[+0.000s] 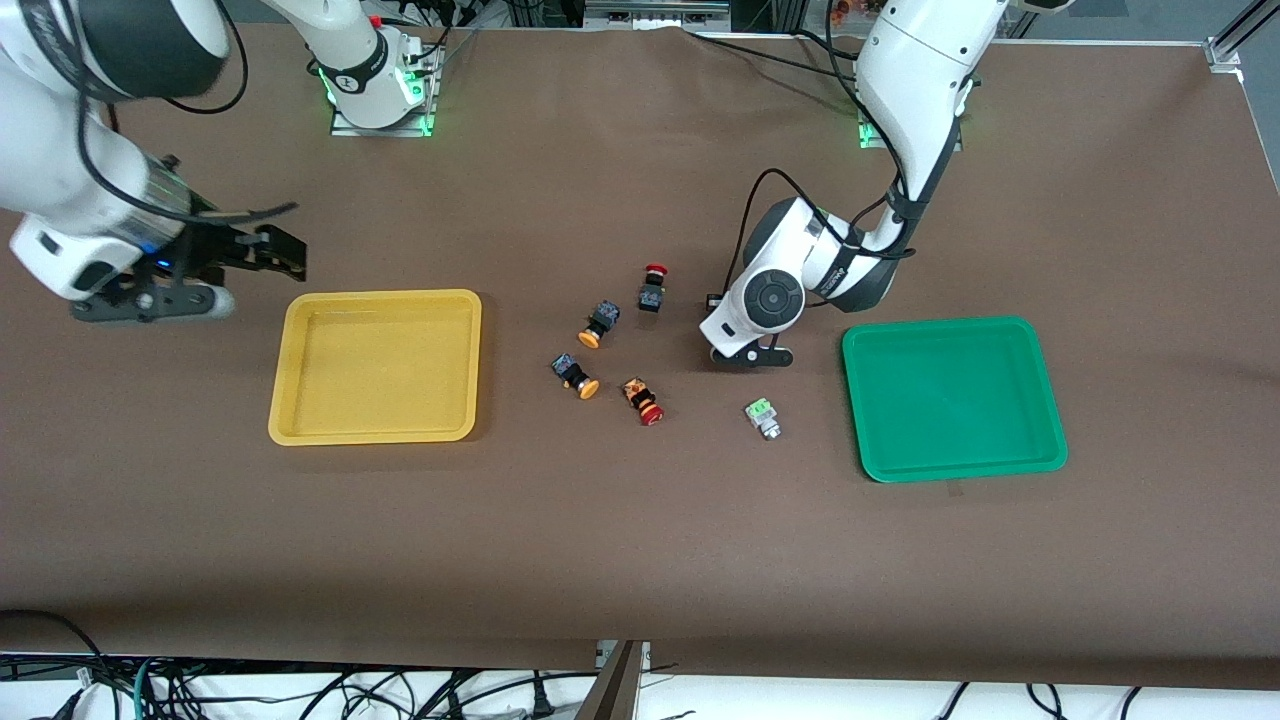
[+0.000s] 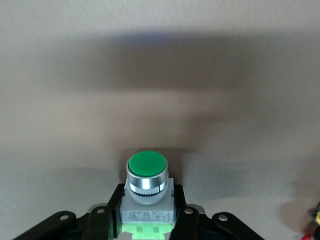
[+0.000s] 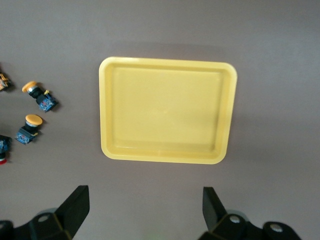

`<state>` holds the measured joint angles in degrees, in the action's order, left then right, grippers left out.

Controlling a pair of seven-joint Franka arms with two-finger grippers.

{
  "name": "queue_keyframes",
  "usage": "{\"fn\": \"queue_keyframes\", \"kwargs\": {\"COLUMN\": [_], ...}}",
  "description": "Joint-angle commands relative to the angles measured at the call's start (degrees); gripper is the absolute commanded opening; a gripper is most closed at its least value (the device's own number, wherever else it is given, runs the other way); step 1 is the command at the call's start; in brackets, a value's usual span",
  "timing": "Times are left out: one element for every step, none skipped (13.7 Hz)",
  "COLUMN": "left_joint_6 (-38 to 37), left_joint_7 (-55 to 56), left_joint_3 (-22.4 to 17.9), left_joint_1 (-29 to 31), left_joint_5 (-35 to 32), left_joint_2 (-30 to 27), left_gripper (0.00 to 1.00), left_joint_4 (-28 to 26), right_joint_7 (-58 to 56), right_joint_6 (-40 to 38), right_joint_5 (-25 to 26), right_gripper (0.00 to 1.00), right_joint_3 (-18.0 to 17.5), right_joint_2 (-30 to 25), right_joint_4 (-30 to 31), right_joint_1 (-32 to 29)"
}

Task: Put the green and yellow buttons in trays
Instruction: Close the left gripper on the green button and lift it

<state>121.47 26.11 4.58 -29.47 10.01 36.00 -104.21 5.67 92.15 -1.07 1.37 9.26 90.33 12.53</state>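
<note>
Here, the brown table [image 1: 640, 560] carries a green tray [image 1: 955, 400] toward the left arm's end and a yellow tray [image 1: 375, 365] toward the right arm's end, both bare inside. The right gripper [image 3: 145, 205] hangs high beside the yellow tray, fingers spread wide. The left gripper [image 1: 748, 355] sits low between the trays, closed around a green-capped button [image 2: 146, 182]. Two yellow-capped buttons [image 1: 600, 323] [image 1: 575, 375] and two red-capped buttons [image 1: 652, 287] [image 1: 643, 400] lie between the trays; a second green button [image 1: 763, 418] rests nearer the camera than the left gripper.
</note>
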Motion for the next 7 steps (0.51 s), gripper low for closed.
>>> {"fn": "queue_keyframes", "kwargs": {"left_joint_6": [-2.0, -3.2, -4.7, -6.5, -7.8, -8.7, -8.9], "left_joint_7": [-1.8, -3.2, -4.5, -6.7, -10.3, -14.0, -17.3], "left_joint_3": [-0.2, -0.4, -0.7, -0.8, -0.8, -1.0, -1.5], "left_joint_1": [4.1, 5.6, 7.2, 10.1, 13.1, 15.9, 18.5], "left_joint_5": [1.1, 0.9, 0.6, 0.4, 0.3, 0.2, -0.8], "left_joint_2": [-2.6, -2.9, -3.5, -4.3, -4.6, -4.7, -4.9], "left_gripper": [0.19, 0.19, 0.19, 0.2, 0.2, 0.2, 0.21], "left_joint_4": [2.2, 2.8, 3.7, 4.4, 5.1, 5.4, 5.2], "right_joint_7": [-0.1, 0.2, 0.3, 0.4, 1.6, 4.3, 6.4], "right_joint_6": [4.4, 7.5, 10.7, 14.6, 17.7, 21.0, 24.0], "right_joint_5": [-0.8, -2.8, -5.7, -8.6, -10.3, -11.0, -11.1], "right_gripper": [1.0, 1.0, 1.0, 1.0, 1.0, 1.0, 1.0], "right_joint_3": [0.0, 0.0, 0.0, 0.0, 0.0, 0.0, 0.0], "right_joint_2": [6.5, 8.9, 11.6, 14.2, 16.5, 18.5, 20.4], "right_joint_4": [-0.2, -0.2, -0.2, -0.2, -0.2, -0.2, -0.2], "right_joint_1": [3.7, 4.8, 5.9, 7.0, 8.3, 9.9, 11.8]}}
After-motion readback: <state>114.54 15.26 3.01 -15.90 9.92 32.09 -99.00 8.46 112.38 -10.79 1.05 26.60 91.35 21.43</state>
